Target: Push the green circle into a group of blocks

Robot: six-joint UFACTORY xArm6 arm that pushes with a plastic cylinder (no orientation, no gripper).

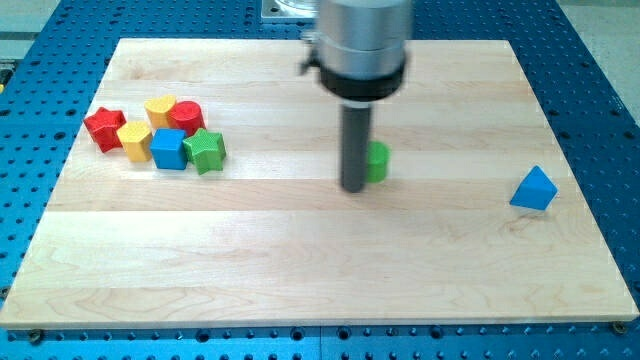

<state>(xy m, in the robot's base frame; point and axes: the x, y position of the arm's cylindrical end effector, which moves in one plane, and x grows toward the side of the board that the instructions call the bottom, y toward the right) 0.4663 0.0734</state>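
Note:
The green circle (378,161) sits near the middle of the wooden board (300,260), partly hidden behind my rod. My tip (355,187) rests on the board touching the circle's left side. A group of blocks lies at the view's left: a red star (104,127), a yellow block (134,140), a yellow heart (159,109), a red circle (186,117), a blue cube (168,148) and a green star (205,150).
A blue triangle (533,189) sits alone at the view's right. The board lies on a blue perforated table (600,60). The arm's grey housing (362,40) hangs over the board's top middle.

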